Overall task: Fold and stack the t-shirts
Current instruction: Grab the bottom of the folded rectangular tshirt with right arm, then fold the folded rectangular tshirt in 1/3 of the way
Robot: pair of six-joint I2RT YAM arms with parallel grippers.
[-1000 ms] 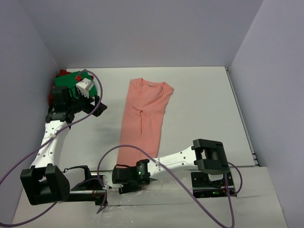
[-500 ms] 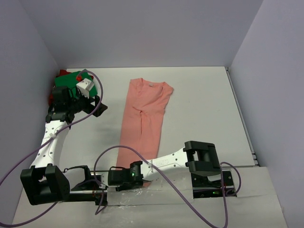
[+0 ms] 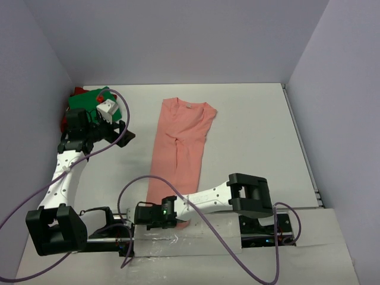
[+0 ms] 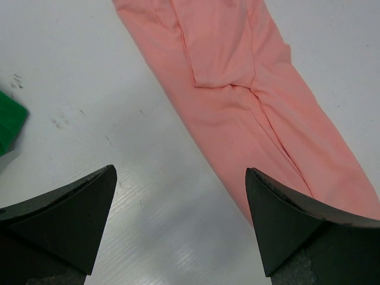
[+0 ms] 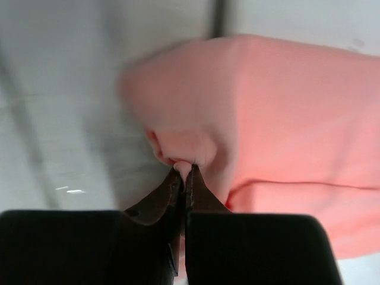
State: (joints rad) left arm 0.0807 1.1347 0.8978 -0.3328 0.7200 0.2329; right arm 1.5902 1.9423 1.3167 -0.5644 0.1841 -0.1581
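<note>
Salmon-pink t-shirt (image 3: 181, 142): limp, light cloth, lengthwise mid-counter (image 3: 255, 130), best taken by hem corners; right gripper (image 5: 183, 172) pinched tight on near-edge hem; left gripper (image 4: 179, 172) spread wide, empty, near far-left corner.

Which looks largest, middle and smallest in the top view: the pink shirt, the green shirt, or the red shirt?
Largest: pink shirt.
Next: green shirt, partly hidden.
Smallest: red shirt, only scraps showing beside the green.

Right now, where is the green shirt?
In the top view, the green shirt lies in the far left corner of the table, red shirt peeking out beside it, next to the left gripper.
</note>
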